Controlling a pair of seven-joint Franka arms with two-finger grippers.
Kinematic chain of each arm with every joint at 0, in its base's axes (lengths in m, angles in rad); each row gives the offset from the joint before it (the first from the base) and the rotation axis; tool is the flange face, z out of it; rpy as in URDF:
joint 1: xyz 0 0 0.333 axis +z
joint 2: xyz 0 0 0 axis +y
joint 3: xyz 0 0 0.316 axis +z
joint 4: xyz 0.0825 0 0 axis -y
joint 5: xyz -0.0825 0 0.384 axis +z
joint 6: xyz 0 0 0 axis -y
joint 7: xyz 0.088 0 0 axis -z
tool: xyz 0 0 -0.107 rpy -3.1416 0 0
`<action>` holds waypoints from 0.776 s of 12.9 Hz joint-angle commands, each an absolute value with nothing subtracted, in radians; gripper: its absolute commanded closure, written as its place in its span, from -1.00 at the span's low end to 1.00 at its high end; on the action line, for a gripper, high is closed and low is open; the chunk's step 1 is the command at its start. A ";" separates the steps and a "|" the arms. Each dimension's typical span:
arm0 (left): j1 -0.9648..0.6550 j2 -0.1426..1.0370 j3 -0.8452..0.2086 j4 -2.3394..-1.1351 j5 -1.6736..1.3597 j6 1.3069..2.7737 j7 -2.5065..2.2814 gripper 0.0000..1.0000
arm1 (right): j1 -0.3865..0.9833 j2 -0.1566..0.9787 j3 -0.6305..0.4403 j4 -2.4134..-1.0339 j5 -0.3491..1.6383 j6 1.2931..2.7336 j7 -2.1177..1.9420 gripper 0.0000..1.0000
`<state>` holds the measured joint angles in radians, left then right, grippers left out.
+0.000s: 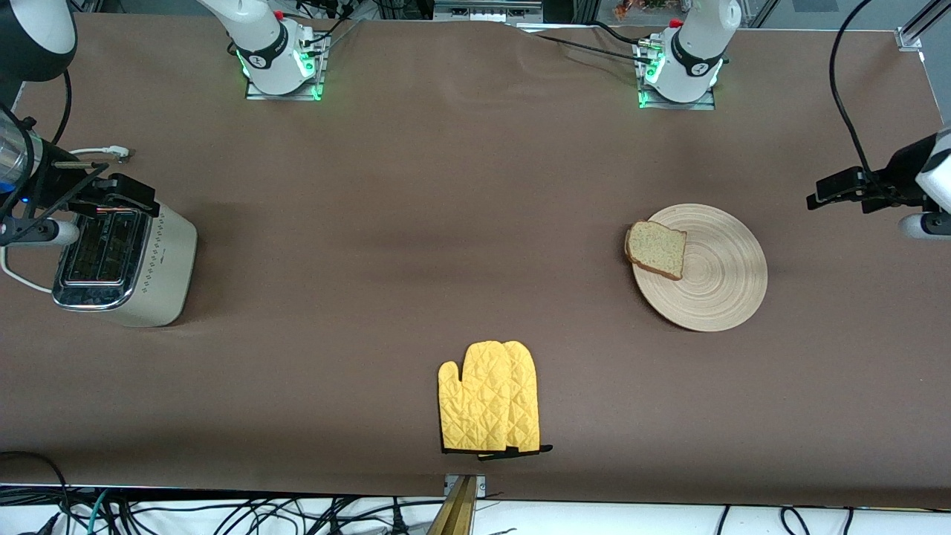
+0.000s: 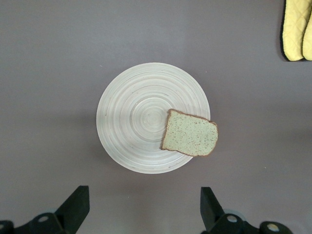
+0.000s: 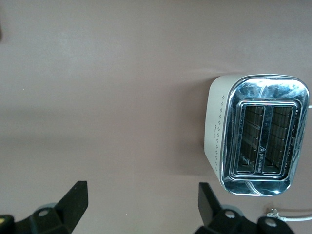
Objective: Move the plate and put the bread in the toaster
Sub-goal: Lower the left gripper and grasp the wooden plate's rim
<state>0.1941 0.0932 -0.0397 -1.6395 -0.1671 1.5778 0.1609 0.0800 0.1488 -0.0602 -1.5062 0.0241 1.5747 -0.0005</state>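
The round, flat, light-wood plate with ring grooves (image 1: 706, 271) sits on the brown table (image 1: 446, 223) toward the left arm's end. The square slice of brown speckled bread (image 1: 656, 249) lies on the plate's edge, hanging over a little on the side toward the right arm's end. The cream two-slot toaster with the shiny top (image 1: 119, 260) stands well apart, at the right arm's end. The pair of yellow quilted mitts (image 1: 490, 397) lies nearer to the front camera, between them.

Nothing has been picked up yet. The left gripper (image 2: 144, 212) hangs wide open over the table beside the plate. The right gripper (image 3: 141, 209) hangs wide open beside the toaster.

The plate is probably to be moved first. It should be held by a bare part of the rim, away from the bread, and kept flat and slow so the slice is not tipped off.

Only the right wrist view looks straight down into both slots, and they are seen to be empty. Only the left wrist view shows the whole plate from straight above. Only the front view shows how far the bread must be carried
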 commanded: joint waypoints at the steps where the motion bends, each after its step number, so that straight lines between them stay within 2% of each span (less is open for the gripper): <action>1: 0.343 0.172 -0.044 -1.623 -0.300 1.571 0.390 -1.00 | 0.069 0.155 -0.051 -1.489 0.012 1.572 -0.003 -1.00; 6: 0.530 0.446 -0.044 -1.623 -0.529 1.577 0.750 -1.00 | 0.071 0.155 -0.051 -1.489 0.012 1.572 -0.003 -1.00; 10: 0.564 0.615 -0.044 -1.623 -0.613 1.589 0.929 -1.00 | 0.071 0.155 -0.051 -1.489 0.014 1.572 -0.003 -1.00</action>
<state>0.5485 0.5565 -0.0342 -1.6483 -0.5622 1.5878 0.8586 0.0794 0.1497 -0.0602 -1.5057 0.0241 1.5755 -0.0005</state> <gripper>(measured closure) 0.000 0.000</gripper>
